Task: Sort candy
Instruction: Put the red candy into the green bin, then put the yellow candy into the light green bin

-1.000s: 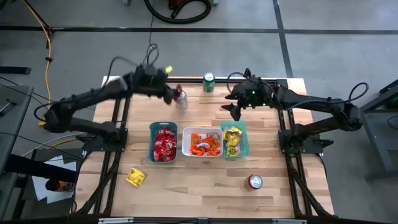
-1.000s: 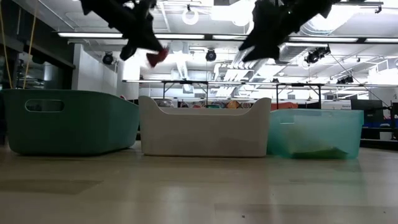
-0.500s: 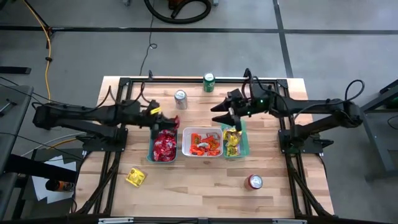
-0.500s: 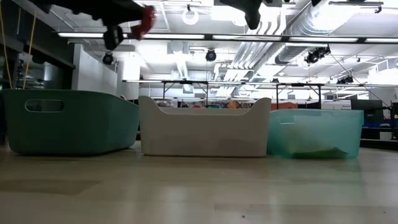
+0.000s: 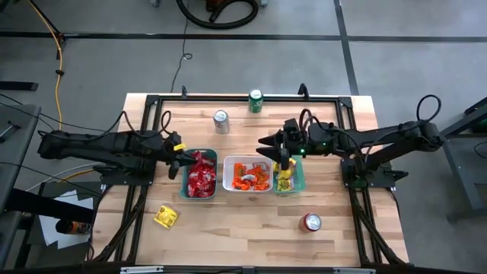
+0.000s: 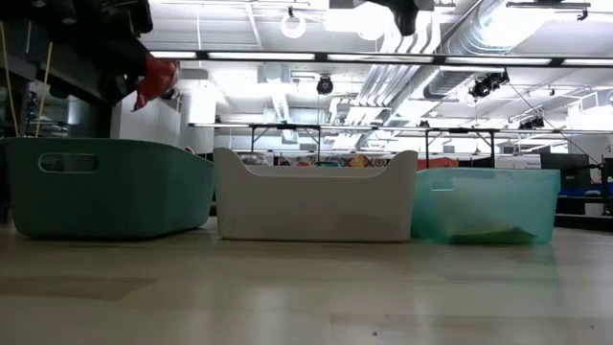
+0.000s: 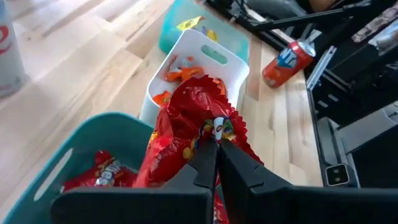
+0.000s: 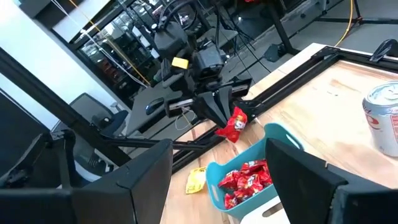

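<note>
Three trays sit in a row mid-table in the high view: a dark teal tray point(image 5: 199, 176) of red candy, a white tray point(image 5: 247, 175) of orange candy, and a pale teal tray point(image 5: 288, 173) of yellow candy; one yellow packet point(image 5: 167, 217) lies apart near the table's front left. The left gripper point(image 5: 181, 156) hovers at the dark teal tray's outer edge, the right gripper point(image 5: 278, 149) above the pale teal tray. From the low view, a red packet point(image 6: 158, 79) hangs well above the dark teal tray's rim point(image 6: 105, 144), a height the overhead camera cannot show. The left wrist view shows the fingers point(image 7: 205, 163) pinched narrowly on that packet's crimped edge, over the tray's wall. Released here, the packet could catch the rim and slide onto the table, since the grip sits near the edge, not the middle. The right wrist view shows its own fingers point(image 8: 314, 169) spread wide and empty, with the left arm's packet point(image 8: 235, 126) dangling beyond.
</note>
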Robot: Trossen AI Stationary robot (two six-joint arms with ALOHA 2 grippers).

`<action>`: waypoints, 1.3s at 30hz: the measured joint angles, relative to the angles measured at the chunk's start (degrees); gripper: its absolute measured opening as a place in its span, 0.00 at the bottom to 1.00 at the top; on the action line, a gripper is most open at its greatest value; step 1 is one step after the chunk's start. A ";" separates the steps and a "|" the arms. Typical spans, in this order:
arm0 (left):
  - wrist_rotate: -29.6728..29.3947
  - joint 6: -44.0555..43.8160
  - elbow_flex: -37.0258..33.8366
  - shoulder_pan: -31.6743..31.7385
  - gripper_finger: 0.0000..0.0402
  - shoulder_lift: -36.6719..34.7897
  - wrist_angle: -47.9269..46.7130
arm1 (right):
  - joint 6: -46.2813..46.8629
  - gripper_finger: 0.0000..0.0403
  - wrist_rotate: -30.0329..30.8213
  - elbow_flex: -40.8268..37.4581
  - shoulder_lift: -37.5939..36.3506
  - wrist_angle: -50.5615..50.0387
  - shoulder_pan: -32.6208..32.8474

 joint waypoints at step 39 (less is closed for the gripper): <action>0.30 -51.92 21.51 -37.92 0.53 30.77 -38.22 | -6.56 0.63 -6.69 -0.04 -0.09 -9.97 0.64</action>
